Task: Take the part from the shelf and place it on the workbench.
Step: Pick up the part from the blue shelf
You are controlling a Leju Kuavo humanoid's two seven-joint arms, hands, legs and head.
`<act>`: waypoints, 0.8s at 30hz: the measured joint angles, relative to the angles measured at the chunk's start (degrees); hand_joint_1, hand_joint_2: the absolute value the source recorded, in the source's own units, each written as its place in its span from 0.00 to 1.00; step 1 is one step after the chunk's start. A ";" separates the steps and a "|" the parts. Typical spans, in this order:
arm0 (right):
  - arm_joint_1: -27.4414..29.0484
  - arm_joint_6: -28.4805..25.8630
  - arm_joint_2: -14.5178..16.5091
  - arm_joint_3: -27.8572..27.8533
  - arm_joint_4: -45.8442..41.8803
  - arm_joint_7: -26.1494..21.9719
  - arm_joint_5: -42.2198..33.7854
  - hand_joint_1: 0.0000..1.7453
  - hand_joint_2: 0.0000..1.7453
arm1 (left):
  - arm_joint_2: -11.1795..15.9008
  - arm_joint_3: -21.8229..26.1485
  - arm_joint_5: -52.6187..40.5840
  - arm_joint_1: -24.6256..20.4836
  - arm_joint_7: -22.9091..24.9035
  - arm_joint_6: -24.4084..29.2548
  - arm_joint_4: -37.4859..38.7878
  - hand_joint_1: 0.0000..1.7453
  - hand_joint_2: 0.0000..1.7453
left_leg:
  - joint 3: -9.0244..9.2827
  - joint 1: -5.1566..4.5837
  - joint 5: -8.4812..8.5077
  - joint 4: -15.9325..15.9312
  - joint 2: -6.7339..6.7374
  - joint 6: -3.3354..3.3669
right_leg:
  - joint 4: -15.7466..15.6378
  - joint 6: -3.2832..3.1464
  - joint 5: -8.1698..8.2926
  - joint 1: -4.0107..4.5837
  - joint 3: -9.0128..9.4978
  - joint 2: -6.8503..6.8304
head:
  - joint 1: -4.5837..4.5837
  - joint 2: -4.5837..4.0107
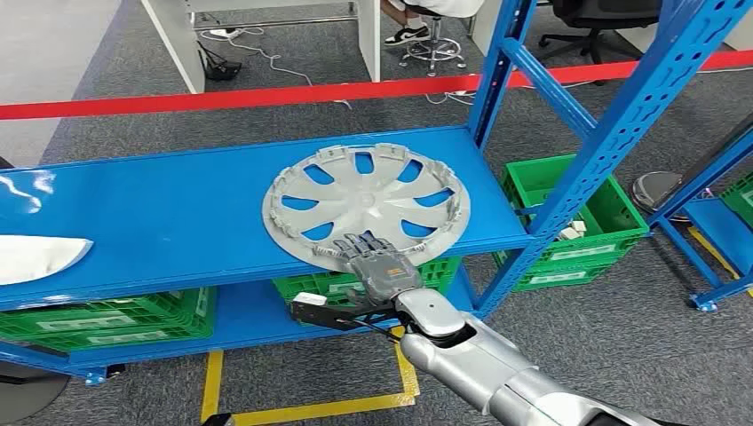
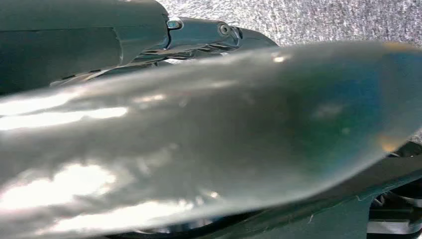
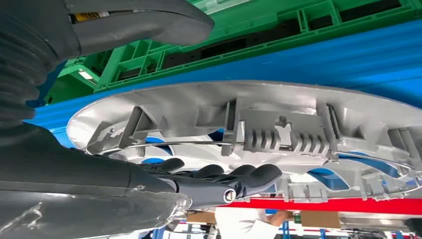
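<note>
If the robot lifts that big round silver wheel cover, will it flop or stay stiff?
The round silver plastic wheel cover probably stays fairly stiff: the right wrist view shows ribs and clips moulded inside its rim. It looks thin with open gaps, so likely light. Lying flat on the blue metal shelf, it shouldn't roll.

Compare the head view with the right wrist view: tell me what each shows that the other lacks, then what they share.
Head view alone: the yellow floor marking and the silver right arm.
Right wrist view alone: the clips and ribs on the hubcap's inner face, seen close, and the thumb lying below the shelf edge.
Both: the right hand with its fingers on the hubcap, the blue shelf and a green crate.
</note>
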 joint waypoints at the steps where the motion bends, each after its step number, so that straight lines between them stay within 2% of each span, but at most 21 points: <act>1: 0.00 -0.15 0.00 0.01 0.01 0.12 0.12 0.00 1.00 | 0.00 0.00 0.00 0.00 0.00 0.00 0.00 0.00 0.00 | 0.00 0.00 0.00 0.00 0.00 0.00 | 0.00 0.00 0.00 0.00 0.00 0.00 | 0.00 0.00; 4: 0.02 -0.91 0.01 0.08 0.09 0.96 0.88 0.00 1.00 | 0.00 0.00 -0.01 0.00 0.00 0.01 0.00 0.00 0.00 | 0.00 0.00 0.00 0.00 0.00 0.00 | 0.00 0.00 0.00 0.00 0.00 0.00 | 0.00 0.00; 5: 0.02 -1.18 0.02 0.11 0.16 1.27 1.18 0.06 1.00 | 0.00 0.00 -0.02 0.00 0.00 0.01 0.00 0.00 0.00 | 0.00 0.00 0.00 0.00 0.00 0.00 | 0.00 0.00 0.00 0.00 0.00 0.00 | 0.00 0.00; 8: 0.05 -1.49 0.09 0.21 0.41 1.69 1.68 0.80 1.00 | 0.00 0.00 -0.07 0.00 0.00 0.04 0.00 0.00 0.00 | 0.00 0.00 0.00 0.00 0.00 0.00 | 0.00 0.00 0.01 0.00 0.00 0.00 | 0.00 0.00; 9: 0.06 -1.46 0.12 0.24 0.46 1.72 1.71 0.99 1.00 | 0.00 0.00 -0.08 0.00 0.00 0.04 0.00 0.00 0.00 | 0.00 0.00 0.00 0.00 0.00 0.00 | 0.00 0.00 0.01 0.00 0.00 0.00 | 0.00 0.00; 18: -0.52 0.09 0.28 0.35 1.09 4.59 3.15 1.00 1.00 | -0.05 0.50 2.16 0.01 -0.39 -0.81 0.00 0.00 0.00 | 0.00 0.00 0.00 0.00 0.00 0.00 | 0.00 -0.01 0.00 0.00 -0.10 0.00 | 0.01 0.00; 24: -1.95 3.65 0.63 0.34 2.43 7.76 3.95 1.00 1.00 | -0.05 0.73 2.28 -0.01 -0.66 -1.10 0.00 0.00 0.00 | 0.02 0.00 -0.01 0.00 0.00 -0.01 | 0.00 -0.01 -0.02 0.00 -0.48 -0.01 | 0.00 0.00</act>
